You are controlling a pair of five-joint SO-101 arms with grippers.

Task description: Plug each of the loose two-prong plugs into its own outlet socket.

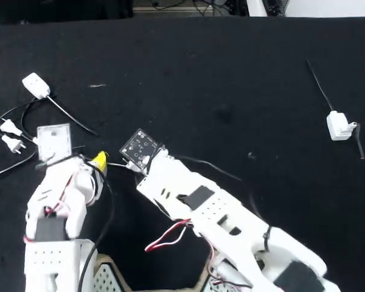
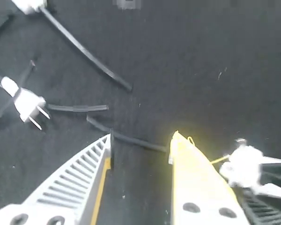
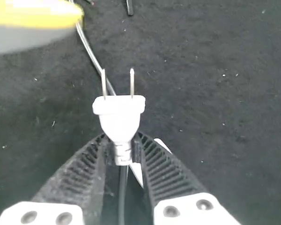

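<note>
Plug (image 3: 118, 112) pinched at neck by right gripper (image 3: 121, 140); left gripper (image 2: 140, 143) spread, empty. Carrying step; next, align prongs (image 3: 131, 82) with white socket (image 1: 140, 146).

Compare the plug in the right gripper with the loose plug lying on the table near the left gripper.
The held plug is clamped by its neck in the right gripper, jaws shut on it; the loose plug lies on the table, touched by nothing. The held plug's prongs point straight out from the gripper; the loose plug's lie along the tabletop. Both are white with two metal prongs.
</note>
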